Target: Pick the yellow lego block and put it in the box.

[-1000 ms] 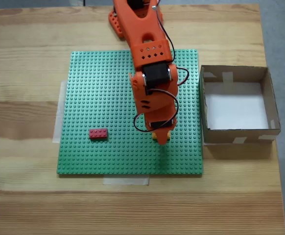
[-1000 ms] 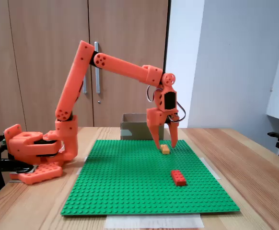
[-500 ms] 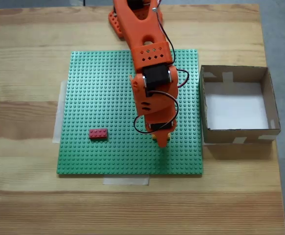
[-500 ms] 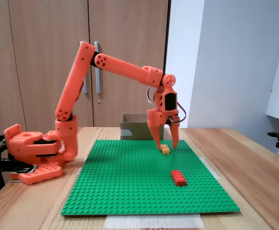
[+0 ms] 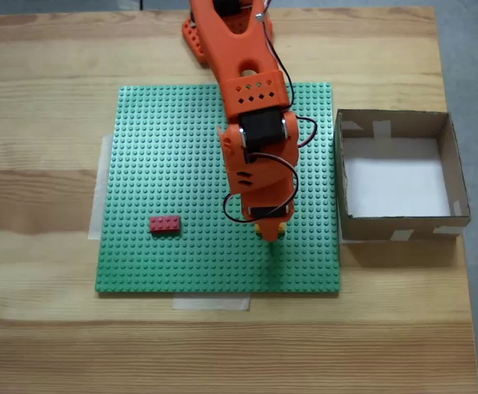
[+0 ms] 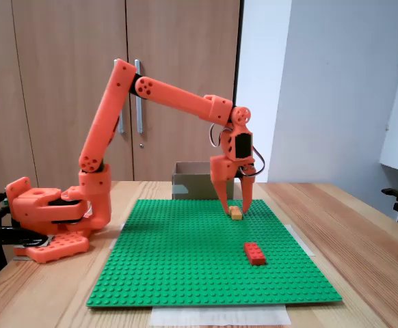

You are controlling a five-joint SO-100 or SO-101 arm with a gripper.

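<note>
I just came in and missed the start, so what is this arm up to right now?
The orange arm has its gripper lowered onto the green baseplate, fingers open and straddling the yellow lego block, which sits on the plate, not yet lifted. The box beside the plate is empty. A red brick lies apart on the plate, untouched.

I see my arm [image 6: 165, 92] as matt orange plastic. The green baseplate [image 5: 165, 164] is studded plastic, as are the yellow lego block [image 6: 236, 213] and red brick [image 5: 165, 223]. Beside the baseplate, the box [image 5: 399, 226] is brown cardboard, on a grained wooden table [image 5: 42, 66].
</note>
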